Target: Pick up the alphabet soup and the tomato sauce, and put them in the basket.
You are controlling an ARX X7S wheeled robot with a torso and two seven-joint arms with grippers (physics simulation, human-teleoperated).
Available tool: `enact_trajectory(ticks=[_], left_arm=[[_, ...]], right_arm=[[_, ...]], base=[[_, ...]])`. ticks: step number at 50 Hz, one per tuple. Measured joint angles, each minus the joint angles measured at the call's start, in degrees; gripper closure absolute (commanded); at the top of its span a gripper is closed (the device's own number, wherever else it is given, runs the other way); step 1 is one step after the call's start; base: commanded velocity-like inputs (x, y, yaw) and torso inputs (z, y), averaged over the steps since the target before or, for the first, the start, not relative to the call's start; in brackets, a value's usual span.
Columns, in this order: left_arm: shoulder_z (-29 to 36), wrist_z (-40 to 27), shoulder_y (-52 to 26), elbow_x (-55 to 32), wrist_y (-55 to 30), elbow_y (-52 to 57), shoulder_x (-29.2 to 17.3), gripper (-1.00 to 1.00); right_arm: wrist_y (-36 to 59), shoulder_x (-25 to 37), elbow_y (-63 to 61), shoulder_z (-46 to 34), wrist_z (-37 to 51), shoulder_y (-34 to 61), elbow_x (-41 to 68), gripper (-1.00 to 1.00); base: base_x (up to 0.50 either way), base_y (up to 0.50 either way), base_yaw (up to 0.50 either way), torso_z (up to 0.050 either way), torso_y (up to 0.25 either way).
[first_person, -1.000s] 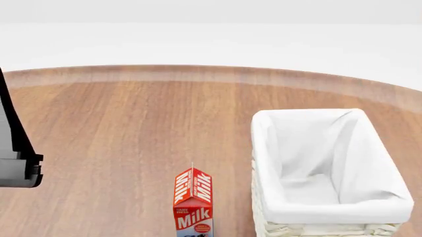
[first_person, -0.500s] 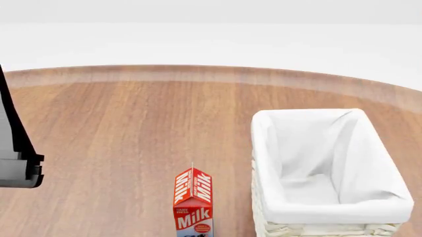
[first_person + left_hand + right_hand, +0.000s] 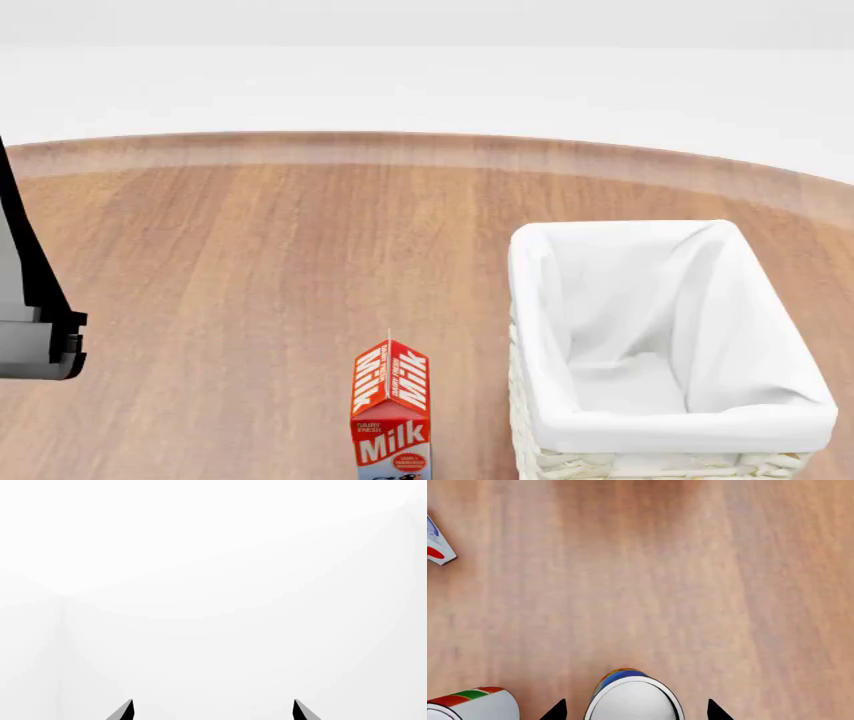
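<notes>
Between spread right gripper [image 3: 635,711] fingertips: alphabet soup [image 3: 634,697]; tomato sauce [image 3: 474,705] beside; left gripper [image 3: 212,711] spread.

Alphabet soup [image 3: 634,700] beside tomato sauce [image 3: 472,705] (apparently upright)

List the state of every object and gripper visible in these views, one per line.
White woven wicker basket: upright on the wooden table, nothing inside.
Red and white milk carton: upright, beside the basket.
Blue-labelled tin can, alphabet soup: upright, between the right gripper fingertips, not gripped.
Red-and-green tin can, tomato sauce: upright, beside the blue can.
Right gripper: open.
Left gripper: open, holding nothing.
</notes>
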Motion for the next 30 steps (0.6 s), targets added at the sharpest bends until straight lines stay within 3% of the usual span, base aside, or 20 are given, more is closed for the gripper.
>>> enact_trajectory(ticks=[30], left_arm=[[0.2, -0.9, 0.4, -0.7, 0.2, 0.1, -0.6, -1.0]], right_arm=[[-3.3, -1.8, 5.5, -2.6, -4.6, -0.9, -5.2, -1.0]], base=[[0.0, 0.0, 0.0, 0.0, 0.0]])
